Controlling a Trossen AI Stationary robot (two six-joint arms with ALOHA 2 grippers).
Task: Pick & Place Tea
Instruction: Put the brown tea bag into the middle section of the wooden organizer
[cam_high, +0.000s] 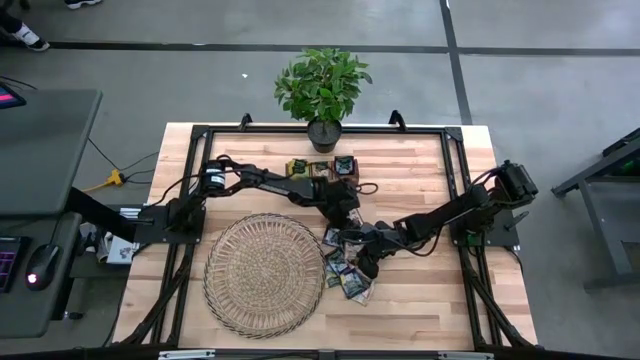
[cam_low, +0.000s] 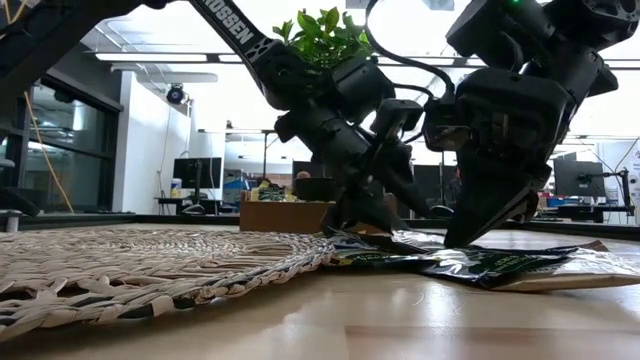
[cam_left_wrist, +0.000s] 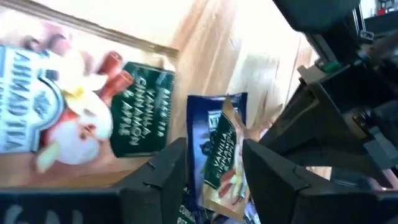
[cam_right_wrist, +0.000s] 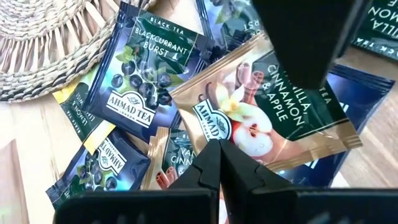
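Note:
A heap of small tea sachets (cam_high: 350, 282) lies on the wooden table just right of the round wicker mat (cam_high: 262, 275); dark blackcurrant, yellow and pale vanilla ones show in the right wrist view. My left gripper (cam_high: 345, 222) points down over the heap's far side. It is open, with a pale vanilla sachet, lying over a dark blue one, between its fingers. My right gripper (cam_high: 362, 260) is shut, its tips down on the heap beside the left one. The small wooden tray (cam_high: 322, 170) sits farther back with a few sachets in it. My left gripper (cam_left_wrist: 214, 165) straddles the pale vanilla sachet from above; I cannot tell whether either finger touches its side edges. My right gripper (cam_right_wrist: 217, 149) comes down slanting from the table's right. Its shut tips meet at the edge of the pale vanilla sachet (cam_right_wrist: 208, 118), which lies flat on the heap. Whether that edge is between them cannot be told.
A potted plant (cam_high: 322, 90) stands at the table's far edge behind the tray. The wicker mat fills the near left part of the table. A black frame (cam_high: 455, 150) borders the work area. Bare wood lies to the right of the heap (cam_high: 430, 290).

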